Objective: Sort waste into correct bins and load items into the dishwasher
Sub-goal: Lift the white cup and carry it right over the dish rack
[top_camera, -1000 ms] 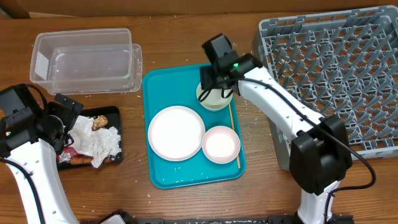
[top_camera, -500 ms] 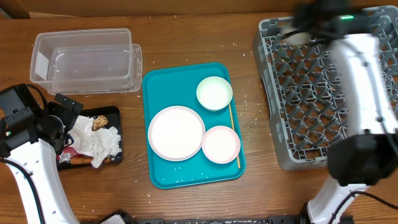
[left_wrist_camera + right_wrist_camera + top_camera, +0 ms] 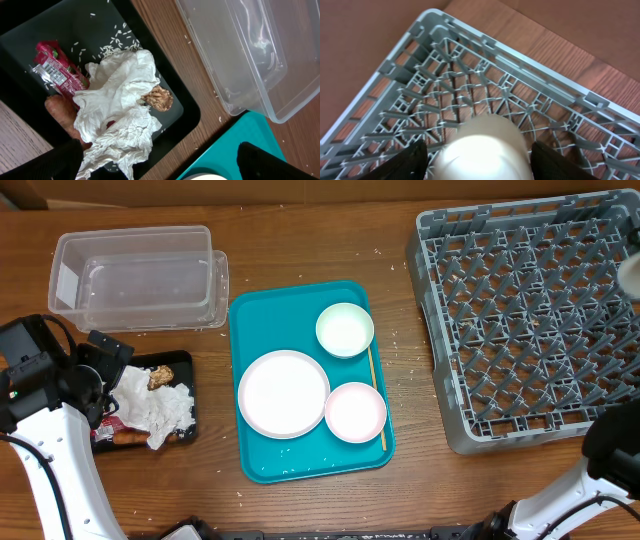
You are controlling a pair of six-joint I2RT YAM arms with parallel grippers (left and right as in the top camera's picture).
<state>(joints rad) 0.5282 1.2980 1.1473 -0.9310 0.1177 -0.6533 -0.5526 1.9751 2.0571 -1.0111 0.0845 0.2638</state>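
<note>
From above, the black bin (image 3: pixel 176 359) sits at the left of the surface (image 3: pixel 320 230), already loaded with crumpled napkins (image 3: pixel 155 405), so the waste looks sorted. The teal tray (image 3: pixel 260 310) in the middle carries the white plate (image 3: pixel 284 393), pink plate (image 3: pixel 355 411), pale saucer (image 3: pixel 345 330) and wooden stick (image 3: pixel 376 380), all waiting to go into the grey dish rack (image 3: pixel 520 310) on the right. A clear plastic tub (image 3: pixel 135 275) stands at the far left.

The left wrist view looks down into the bin, where a red wrapper (image 3: pixel 55 70), carrot (image 3: pixel 57 112) and brown food bit (image 3: pixel 159 97) lie around the napkins. The left pincer (image 3: pixel 160 162) hangs above them, spread fully wide and gripping nothing, probably parked clear of the work.

In the right wrist view, the right pincer (image 3: pixel 480 160) is poised over a corner of the rack with its jaws partly open, hugging the small white cup (image 3: pixel 485 140). The cup appears held above the pegs, ready to be set down.
</note>
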